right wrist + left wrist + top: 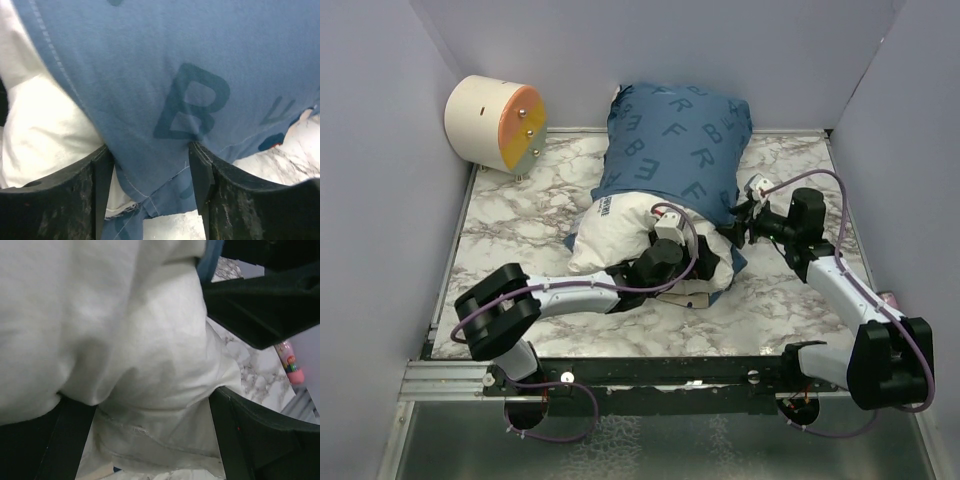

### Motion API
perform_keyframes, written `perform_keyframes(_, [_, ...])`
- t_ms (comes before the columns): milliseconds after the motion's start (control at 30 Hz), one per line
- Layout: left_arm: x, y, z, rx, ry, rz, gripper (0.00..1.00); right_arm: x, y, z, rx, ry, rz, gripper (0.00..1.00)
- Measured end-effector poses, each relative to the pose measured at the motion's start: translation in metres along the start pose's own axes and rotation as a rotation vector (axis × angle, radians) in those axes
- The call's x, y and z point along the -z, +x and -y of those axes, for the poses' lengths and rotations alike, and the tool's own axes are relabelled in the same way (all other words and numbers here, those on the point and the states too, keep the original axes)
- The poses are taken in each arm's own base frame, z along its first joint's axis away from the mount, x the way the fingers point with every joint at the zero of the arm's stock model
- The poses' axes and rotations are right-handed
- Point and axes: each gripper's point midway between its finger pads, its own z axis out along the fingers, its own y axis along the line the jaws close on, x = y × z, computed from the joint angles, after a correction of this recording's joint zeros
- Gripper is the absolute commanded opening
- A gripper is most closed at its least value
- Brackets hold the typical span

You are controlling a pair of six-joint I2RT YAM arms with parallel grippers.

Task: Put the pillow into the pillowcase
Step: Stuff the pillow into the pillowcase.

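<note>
Pillow (620, 235) half inside case (675, 140), left gripper (150, 405) spread wide against its bare end, right gripper (150, 165) pinching case hem; best hold hem firm, shove pillow deeper.

A white marble-patterned worktop (520, 240) with grey veins sits boxed in by plain pale grey walls (380, 150) on three sides. A metal rail (440, 378) runs along its near edge under even light.
</note>
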Motion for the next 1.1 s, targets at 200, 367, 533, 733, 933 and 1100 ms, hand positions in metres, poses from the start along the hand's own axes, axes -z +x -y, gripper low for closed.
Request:
perform_keyframes(200, [-0.028, -0.012, -0.029, 0.05, -0.089, 0.055, 0.16, -0.005, 0.019, 0.013, -0.016, 0.062, -0.06, 0.03])
perform_keyframes(367, [-0.035, -0.028, -0.044, 0.005, -0.099, 0.101, 0.0, -0.006, 0.012, 0.004, 0.006, 0.005, -0.043, 0.01])
perform_keyframes(533, [-0.031, -0.039, -0.044, -0.179, -0.021, 0.192, 0.0, 0.004, -0.012, -0.018, 0.106, -0.112, 0.041, 0.01])
perform_keyframes(733, [-0.027, -0.057, -0.034, -0.421, 0.092, 0.363, 0.0, 0.014, -0.025, -0.07, 0.219, -0.353, 0.101, 0.01])
perform_keyframes(933, [-0.033, -0.075, -0.023, -0.593, 0.11, 0.536, 0.0, 0.018, -0.024, -0.085, 0.255, -0.523, 0.082, 0.01])
perform_keyframes(1100, [-0.05, -0.081, -0.014, -0.647, 0.065, 0.617, 0.0, 0.021, -0.019, -0.091, 0.271, -0.564, 0.074, 0.01])
